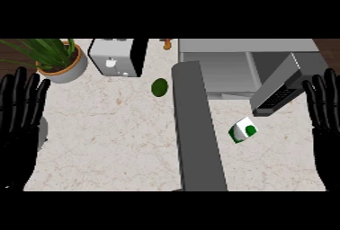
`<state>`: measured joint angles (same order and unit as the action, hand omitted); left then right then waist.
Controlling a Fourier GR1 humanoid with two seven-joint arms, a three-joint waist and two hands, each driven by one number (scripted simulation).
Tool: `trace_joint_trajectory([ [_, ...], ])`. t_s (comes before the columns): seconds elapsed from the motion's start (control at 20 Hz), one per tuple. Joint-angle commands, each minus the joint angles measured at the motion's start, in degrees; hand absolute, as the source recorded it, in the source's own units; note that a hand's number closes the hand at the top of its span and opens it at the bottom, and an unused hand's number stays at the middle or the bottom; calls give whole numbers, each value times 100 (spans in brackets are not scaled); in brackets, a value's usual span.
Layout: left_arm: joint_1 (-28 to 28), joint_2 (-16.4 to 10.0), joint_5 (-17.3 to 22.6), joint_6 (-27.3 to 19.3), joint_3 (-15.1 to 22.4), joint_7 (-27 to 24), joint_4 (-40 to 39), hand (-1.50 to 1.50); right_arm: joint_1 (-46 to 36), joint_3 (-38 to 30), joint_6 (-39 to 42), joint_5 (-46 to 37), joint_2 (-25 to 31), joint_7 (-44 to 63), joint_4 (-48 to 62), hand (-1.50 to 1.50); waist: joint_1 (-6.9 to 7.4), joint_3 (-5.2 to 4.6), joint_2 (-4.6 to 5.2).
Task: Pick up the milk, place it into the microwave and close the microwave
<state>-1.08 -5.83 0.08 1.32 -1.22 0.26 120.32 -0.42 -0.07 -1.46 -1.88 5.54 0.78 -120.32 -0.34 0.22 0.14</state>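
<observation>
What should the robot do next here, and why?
Probably move the right hand leftward to the milk: it lies untouched on the counter nearest that hand, whose fingers are open, and the microwave door already stands open.

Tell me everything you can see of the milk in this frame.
The milk is a white carton with green panels and a round green mark. It lies tilted on the pale speckled counter, close to the open microwave door, outside the microwave. Nothing holds it: the right hand is open at the right edge, apart from it.
</observation>
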Motion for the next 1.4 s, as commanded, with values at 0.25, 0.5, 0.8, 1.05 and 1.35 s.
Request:
trace_joint_trajectory([
  [0.25,-73,-131,204,219,-374,-214,-575,-150,95,-89,1061,617,397,-584,401,-150,26,-22,-10],
  [0.5,835,281,1269,369,-103,619,478,-150,-21,-219,1465,1561,535,152,119,-150,61,-23,-24],
  [0.8,1244,-23,2104,686,-732,1002,1137,-150,169,-213,1372,1256,290,-31,344,-150,56,-23,-19],
  [1.05,2535,181,2366,1375,-968,271,1421,-150,761,-230,1634,806,383,-549,452,-150,77,-24,-28],
  [1.35,2903,212,2886,1539,-1363,557,1975,-150,298,-434,1357,454,266,-842,1567,-150,113,-23,-25],
])
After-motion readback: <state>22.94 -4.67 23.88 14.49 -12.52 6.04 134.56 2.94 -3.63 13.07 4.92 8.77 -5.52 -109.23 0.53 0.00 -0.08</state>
